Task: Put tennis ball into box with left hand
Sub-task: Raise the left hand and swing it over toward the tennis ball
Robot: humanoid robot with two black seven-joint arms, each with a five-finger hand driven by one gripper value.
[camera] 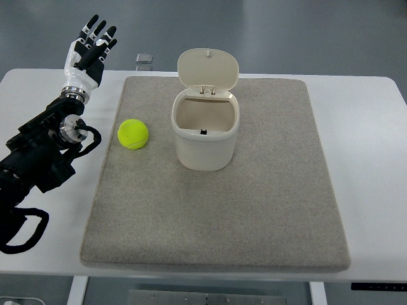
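Our left robot hand (91, 47) hovers open, holding nothing, near the desk's (362, 114) far left corner. The tennis ball (133, 134) sits on the mat (267, 210), just beside the open box (205, 130); a glancing touch could roll it away.

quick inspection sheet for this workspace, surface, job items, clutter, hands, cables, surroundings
surface: white table with a grey mat laid on it
job's things: tennis ball on the mat, left of the box and apart from it; cream box upright on the mat, hinged lid open and tilted back, inside looks empty
clutter: small grey square object at the table's far edge
hands: left hand past the table's far left corner, fingers spread, holding nothing; right hand not in view
cables: black cable loop by the left arm
surroundings: grey floor beyond the table; no person seen
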